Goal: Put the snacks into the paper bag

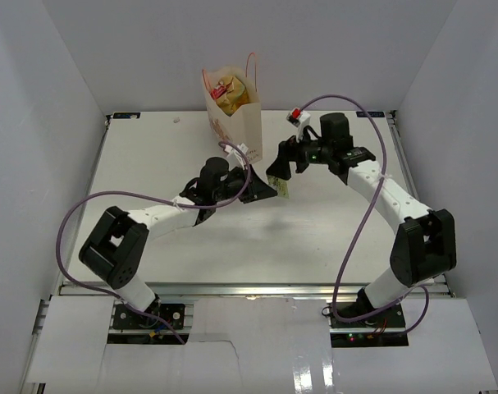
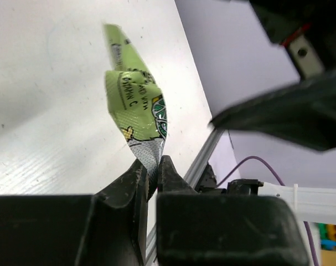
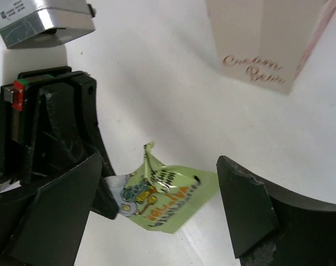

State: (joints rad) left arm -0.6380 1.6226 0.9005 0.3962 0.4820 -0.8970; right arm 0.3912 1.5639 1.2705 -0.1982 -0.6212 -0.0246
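Now | left gripper (image 2: 154, 166) is pinching the light green packet (image 2: 135, 105) over the table (image 1: 331, 238), near the paper bag (image 1: 236, 123) | right gripper (image 3: 159, 166) is standing spread wide around it | some snacks (image 1: 230, 90) are sitting in the bag | this packet is waiting to go in

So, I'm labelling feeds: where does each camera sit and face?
Top external: above, behind the robot, looking down at table, paper bag; left arm, right arm show.
Left wrist: looks along the left end effector, shut on the light green packet.
Right wrist: looks down past the open right end effector.
Wrist views share the packet.
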